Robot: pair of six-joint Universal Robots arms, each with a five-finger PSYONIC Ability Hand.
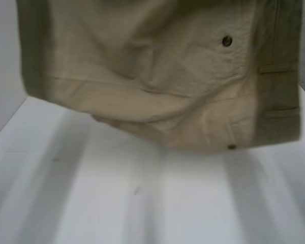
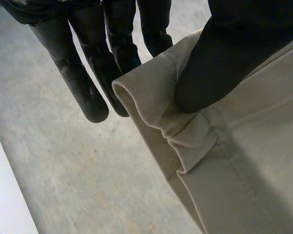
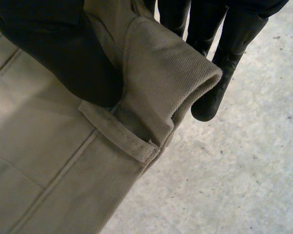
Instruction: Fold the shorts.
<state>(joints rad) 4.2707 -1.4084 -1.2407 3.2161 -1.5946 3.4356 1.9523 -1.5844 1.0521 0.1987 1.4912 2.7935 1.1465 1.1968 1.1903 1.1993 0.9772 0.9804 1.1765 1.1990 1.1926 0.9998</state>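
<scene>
In the head view, I see the tan shorts (image 1: 157, 76) held up in the air over the white table (image 1: 142, 203). In the left wrist view, my left hand (image 2: 219, 63) pinches a stitched edge of the cloth, with the thumb in front and the fingers behind. In the right wrist view, my right hand (image 3: 63, 53) pinches the waistband just beside a belt loop (image 3: 119, 134).

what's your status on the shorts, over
Left hand pinching an edge of the shorts. Right hand pinching the waistband by a belt loop. Shorts hanging above the white table.
</scene>
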